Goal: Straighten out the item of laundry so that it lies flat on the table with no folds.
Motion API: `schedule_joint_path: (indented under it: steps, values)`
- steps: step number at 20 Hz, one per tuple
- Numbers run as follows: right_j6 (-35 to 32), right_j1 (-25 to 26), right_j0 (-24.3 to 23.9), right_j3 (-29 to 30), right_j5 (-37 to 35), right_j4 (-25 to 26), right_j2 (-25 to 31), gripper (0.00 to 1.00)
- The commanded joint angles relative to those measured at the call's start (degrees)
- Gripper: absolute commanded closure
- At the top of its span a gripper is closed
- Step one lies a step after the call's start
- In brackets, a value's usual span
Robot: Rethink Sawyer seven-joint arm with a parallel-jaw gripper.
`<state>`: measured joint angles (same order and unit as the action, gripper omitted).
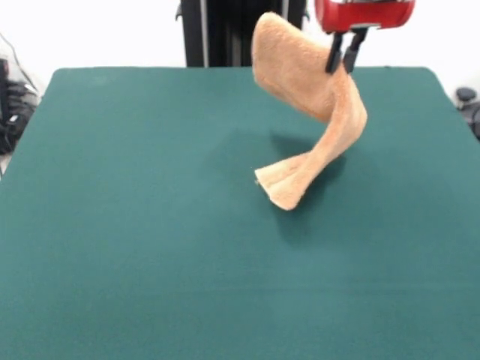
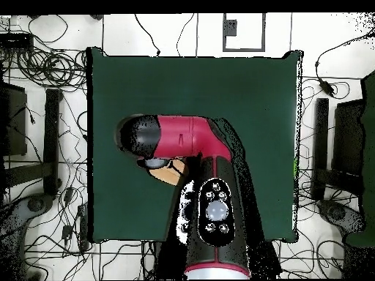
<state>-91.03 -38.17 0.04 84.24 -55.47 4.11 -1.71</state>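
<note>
The item of laundry (image 1: 311, 82), an orange-tan towel, hangs lifted and twisted above the green table (image 1: 135, 225). Its upper part bulges up behind the fingers. Its lower end (image 1: 283, 184) trails down and touches the table near the middle. My gripper (image 1: 343, 60) is at the top right of the front view, its two black fingers shut on the towel's upper edge. In the overhead view the red arm (image 2: 187, 139) covers most of the towel; only a small orange patch (image 2: 173, 174) shows beneath it.
Black stands and the pedestal rise behind the table's far edge in the front view. Cables and dark equipment (image 2: 44, 66) lie on the floor all round the table in the overhead view.
</note>
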Motion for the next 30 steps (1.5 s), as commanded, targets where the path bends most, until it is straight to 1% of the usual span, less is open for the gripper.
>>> schedule_joint_path:
  steps: [1, 7, 10, 15, 17, 21, 25, 29, 30]
  values:
    - [-21.16, 0.37, 3.57, -1.04, -7.58, -4.87, -1.13, 1.00]
    - [-22.08, -1.51, 5.30, 0.66, -7.95, -6.66, -2.13, 1.00]
    - [-22.97, -2.40, 6.06, 0.44, -9.87, -7.44, -2.33, 1.00]
    - [-23.37, -4.77, 6.24, 1.25, -13.04, -8.97, -1.64, 1.00]
    - [-23.35, -5.51, 6.16, 1.80, -13.62, -9.86, -1.25, 1.00]
    - [-23.21, -6.62, 6.37, 2.25, -14.21, -10.00, -1.47, 1.00]
    - [-19.73, -8.01, 4.69, 5.16, -11.57, -10.14, -1.35, 1.00]
    - [-13.99, -8.15, 1.43, 9.70, -4.34, -9.09, -0.63, 1.00]
    - [-12.60, -7.89, 0.45, 10.02, -3.06, -8.75, -0.21, 1.00]
